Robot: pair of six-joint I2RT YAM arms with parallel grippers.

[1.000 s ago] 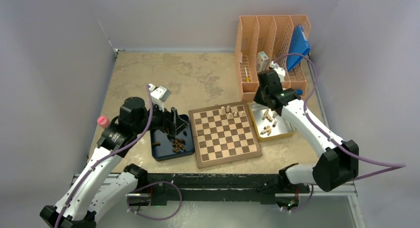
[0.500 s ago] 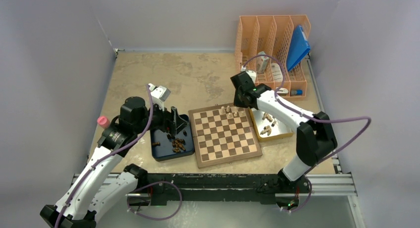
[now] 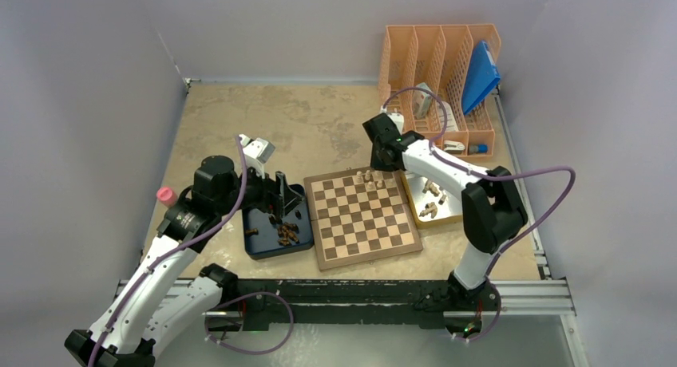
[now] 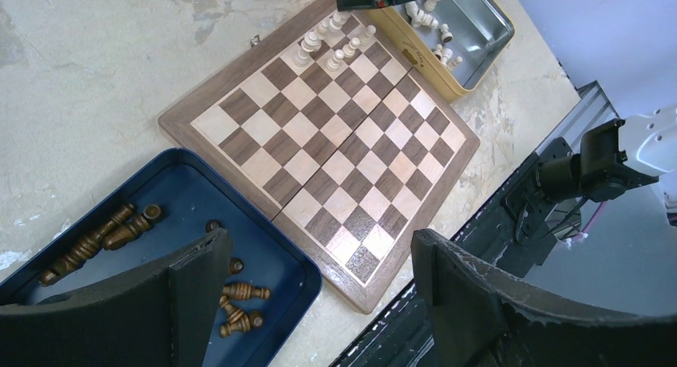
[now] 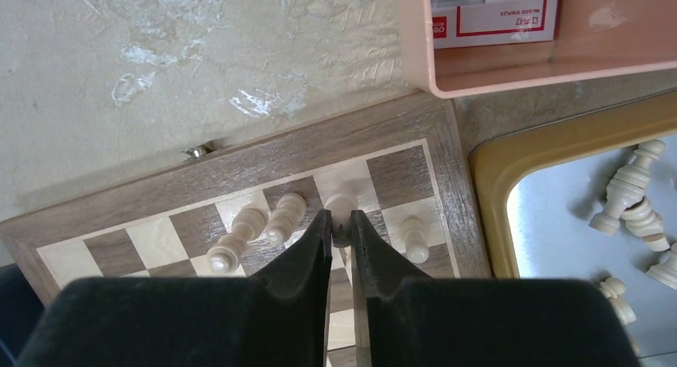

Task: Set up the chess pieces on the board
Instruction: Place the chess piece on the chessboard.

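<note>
Swung over from the yellow tray (image 5: pixel 488 161), the right end effector (image 5: pixel 342 223) now stands at the far row of the chessboard (image 5: pixel 239 171), pinching a pale piece (image 5: pixel 342 203) upright on its square, likely to seat it. The left end effector (image 4: pixel 318 255) hangs spread above the dark pieces (image 4: pixel 96 239) in the blue tray (image 4: pixel 188 195), probably awaiting its turn.

left gripper (image 4: pixel 319 238) wide open, right arm (image 3: pixel 447 169) stretched forward, right gripper (image 5: pixel 341 215) pinching a pale piece (image 5: pixel 342 201)
</note>
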